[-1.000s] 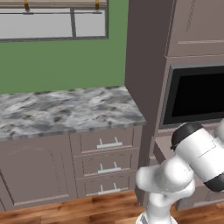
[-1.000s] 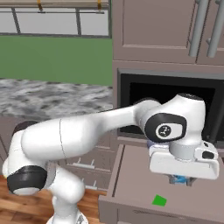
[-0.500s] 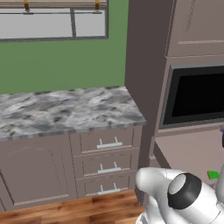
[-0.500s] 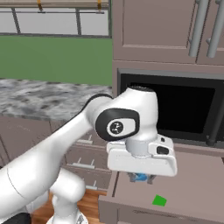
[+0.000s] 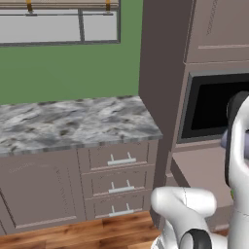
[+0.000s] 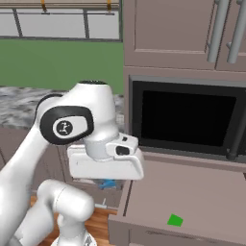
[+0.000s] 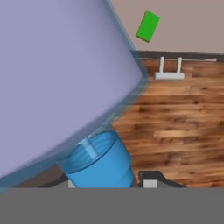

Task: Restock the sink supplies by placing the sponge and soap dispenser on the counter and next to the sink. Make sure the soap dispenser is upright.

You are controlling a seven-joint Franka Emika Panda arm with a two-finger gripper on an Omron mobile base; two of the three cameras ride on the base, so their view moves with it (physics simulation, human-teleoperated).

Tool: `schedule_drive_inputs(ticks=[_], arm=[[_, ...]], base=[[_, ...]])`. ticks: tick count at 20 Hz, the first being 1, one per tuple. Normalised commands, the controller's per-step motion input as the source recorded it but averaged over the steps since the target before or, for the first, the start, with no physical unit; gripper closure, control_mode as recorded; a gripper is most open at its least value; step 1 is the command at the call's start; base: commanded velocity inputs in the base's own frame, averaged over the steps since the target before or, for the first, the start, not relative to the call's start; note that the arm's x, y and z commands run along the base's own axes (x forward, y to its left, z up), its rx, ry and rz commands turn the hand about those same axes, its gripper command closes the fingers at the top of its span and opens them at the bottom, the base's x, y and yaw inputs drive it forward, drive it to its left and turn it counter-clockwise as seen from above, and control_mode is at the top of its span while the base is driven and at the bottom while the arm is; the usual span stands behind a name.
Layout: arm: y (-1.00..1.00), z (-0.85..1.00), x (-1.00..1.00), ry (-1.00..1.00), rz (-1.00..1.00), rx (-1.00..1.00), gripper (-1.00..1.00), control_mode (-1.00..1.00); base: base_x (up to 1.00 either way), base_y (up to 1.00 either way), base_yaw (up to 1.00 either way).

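Fingers [image 7: 107, 183] closed on the soap dispenser [image 7: 57, 83], whose lavender body looms above them in the hand view, its blue pump nozzle [image 7: 98, 164] nearest the tips. Beyond the fingers lies wooden floor [image 7: 175, 127]; farther off, a green sponge [image 6: 175, 220] rests in an open drawer [image 6: 192, 192]. The counter [image 5: 73, 121] stands well apart, to the arm's left. Judgement: carry the bottle across without loosening the hold, then turn it nozzle-up before setting it down.
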Motion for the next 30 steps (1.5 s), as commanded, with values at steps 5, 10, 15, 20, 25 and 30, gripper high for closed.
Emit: schedule_drive_inputs(ticks=[5,10,15,20,25,30], arm=[[0.91,0.17,0.00,0.00,0.05,0.00,1.00,-1.00],[0.98,0.00,0.10,0.00,0.03,-0.01,1.00,-1.00],[0.60,0.00,0.03,0.01,0.04,-0.03,1.00,-1.00],[0.16,0.00,0.02,0.04,0.01,-0.03,1.00,-1.00],[0.00,0.00,0.00,-0.01,0.00,0.00,1.00,1.00],[0.00,0.00,0.00,0.00,0.00,0.00,1.00,1.00]], base=[[0.00,0.00,0.00],[0.00,0.00,0.00],[0.00,0.00,0.00],[0.00,0.00,0.00],[-0.15,0.07,0.06],[-0.26,0.55,0.46]])
